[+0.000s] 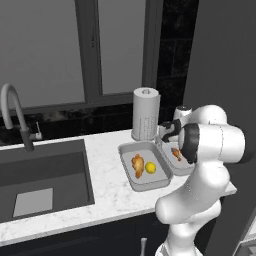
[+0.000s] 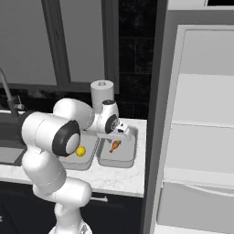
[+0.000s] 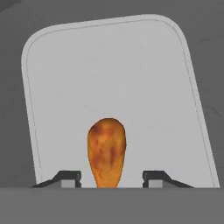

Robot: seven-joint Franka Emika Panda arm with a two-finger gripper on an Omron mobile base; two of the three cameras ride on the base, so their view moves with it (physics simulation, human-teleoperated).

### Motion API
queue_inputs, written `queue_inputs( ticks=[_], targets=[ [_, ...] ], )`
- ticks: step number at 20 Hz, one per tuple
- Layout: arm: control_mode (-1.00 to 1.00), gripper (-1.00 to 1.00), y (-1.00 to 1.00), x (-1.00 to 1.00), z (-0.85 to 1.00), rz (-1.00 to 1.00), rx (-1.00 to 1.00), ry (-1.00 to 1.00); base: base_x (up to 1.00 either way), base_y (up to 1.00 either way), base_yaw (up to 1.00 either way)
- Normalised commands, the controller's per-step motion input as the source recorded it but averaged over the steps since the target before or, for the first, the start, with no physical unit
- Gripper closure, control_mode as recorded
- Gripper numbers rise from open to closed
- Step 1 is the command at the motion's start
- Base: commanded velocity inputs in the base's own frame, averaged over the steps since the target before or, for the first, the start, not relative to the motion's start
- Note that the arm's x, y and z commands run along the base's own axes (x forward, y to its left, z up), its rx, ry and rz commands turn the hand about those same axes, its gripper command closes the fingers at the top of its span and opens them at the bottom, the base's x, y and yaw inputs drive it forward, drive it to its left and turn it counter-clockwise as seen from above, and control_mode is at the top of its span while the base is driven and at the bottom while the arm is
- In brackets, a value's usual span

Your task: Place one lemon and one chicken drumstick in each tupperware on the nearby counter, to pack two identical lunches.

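Two grey tupperware trays sit side by side on the white counter [image 1: 107,195]. The left tupperware [image 1: 150,186] holds a chicken drumstick [image 1: 137,165] and a lemon [image 1: 150,168]. In the right tupperware [image 2: 118,161] lies a second chicken drumstick [image 2: 114,145], partly hidden by my arm in the left base view. My gripper [image 3: 112,177] hangs just over this drumstick [image 3: 106,148], open. A gap shows between the drumstick and each of the fingertips [image 3: 70,177]. The rest of the tray floor [image 3: 109,65] is bare.
A paper towel roll [image 1: 145,114] stands just behind the trays. The dark sink basin [image 1: 40,175] and its faucet [image 1: 12,115] lie to the left. A tall grey fridge front [image 2: 201,137] bounds the counter on the right.
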Motion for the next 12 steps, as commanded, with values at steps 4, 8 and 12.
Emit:
queue_inputs(
  ticks=[4,8,12],
  targets=[
    [-1.0,-1.0,-0.01,-0.49,0.81,0.0,0.0,-0.1,0.0,0.0,0.0],
    [-1.0,-1.0,0.14,-0.71,0.82,0.0,0.0,-0.03,0.0,0.0,0.0],
    [-1.0,-1.0,0.4,-0.95,0.95,0.02,0.0,0.0,0.0,0.0,0.0]
  ],
)
